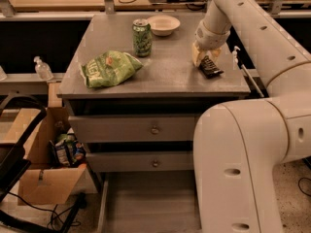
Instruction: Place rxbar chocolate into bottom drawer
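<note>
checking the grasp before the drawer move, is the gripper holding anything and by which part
The gripper, at the right side of the cabinet top, appears to grip the rxbar chocolate by its far end; the rest sticks out free.
</note>
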`<action>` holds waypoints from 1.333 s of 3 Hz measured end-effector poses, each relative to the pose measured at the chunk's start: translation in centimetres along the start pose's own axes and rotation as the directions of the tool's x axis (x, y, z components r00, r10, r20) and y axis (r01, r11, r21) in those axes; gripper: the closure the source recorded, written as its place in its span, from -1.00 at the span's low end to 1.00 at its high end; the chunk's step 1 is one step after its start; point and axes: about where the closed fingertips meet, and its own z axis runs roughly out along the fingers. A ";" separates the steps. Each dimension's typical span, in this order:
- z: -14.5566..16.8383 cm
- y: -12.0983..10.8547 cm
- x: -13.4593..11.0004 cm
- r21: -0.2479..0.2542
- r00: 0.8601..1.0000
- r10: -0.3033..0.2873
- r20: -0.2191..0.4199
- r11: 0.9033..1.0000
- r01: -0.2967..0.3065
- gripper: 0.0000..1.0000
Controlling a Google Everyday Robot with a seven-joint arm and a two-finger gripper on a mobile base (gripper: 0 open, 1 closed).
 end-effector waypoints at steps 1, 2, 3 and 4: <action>-0.2 0.0 -0.1 0.000 1.000 0.000 0.000 1.000 0.000 1.00; -0.2 0.0 -0.1 0.000 1.000 0.000 0.000 1.000 0.000 1.00; -2.2 -0.3 -0.2 0.012 0.999 -0.009 0.038 1.000 0.009 1.00; -6.4 -1.2 0.5 0.035 0.993 -0.032 0.112 0.999 0.028 1.00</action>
